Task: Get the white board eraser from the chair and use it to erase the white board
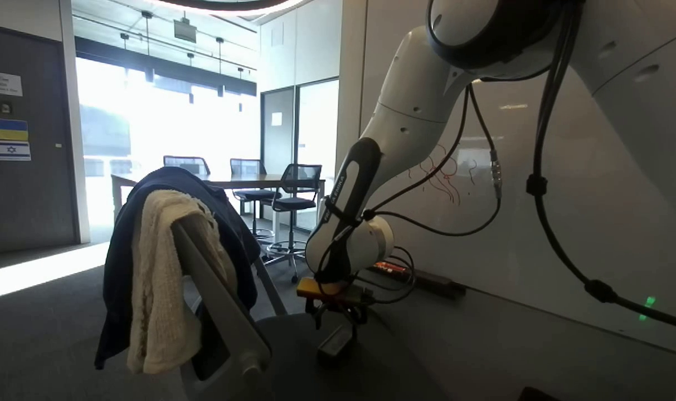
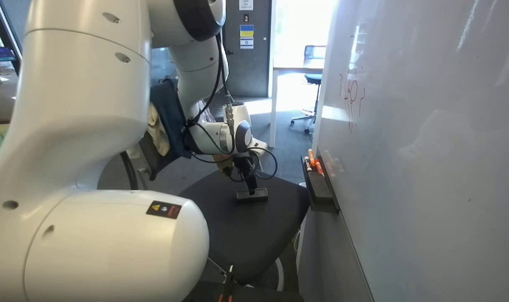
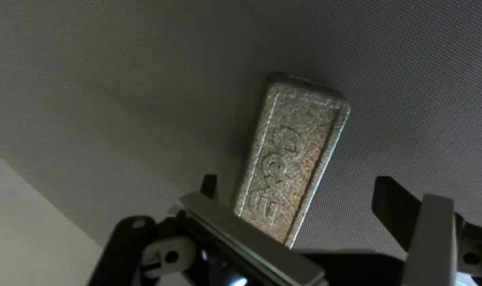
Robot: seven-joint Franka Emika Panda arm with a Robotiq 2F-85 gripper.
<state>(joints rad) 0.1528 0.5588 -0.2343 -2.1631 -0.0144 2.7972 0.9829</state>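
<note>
The white board eraser (image 3: 290, 151), a grey-brown block with raised edges and embossed lettering, lies on the dark chair seat. It also shows in both exterior views (image 1: 335, 341) (image 2: 261, 194). My gripper (image 3: 299, 188) is open, with one finger on either side of the eraser's near part; the left finger pad hides its near end. In both exterior views the gripper (image 1: 338, 323) (image 2: 250, 184) points down at the eraser. Contact cannot be told. The chair (image 2: 246, 235) stands beside the white board (image 2: 426, 159), which bears red scribbles (image 1: 441, 175).
A dark marker tray (image 2: 324, 206) with orange and red markers (image 2: 313, 159) sticks out from the white board beside the seat. A navy jacket (image 1: 173, 181) and cream garment (image 1: 162, 278) hang over the chair back. Loose cables (image 1: 449, 231) hang from the arm.
</note>
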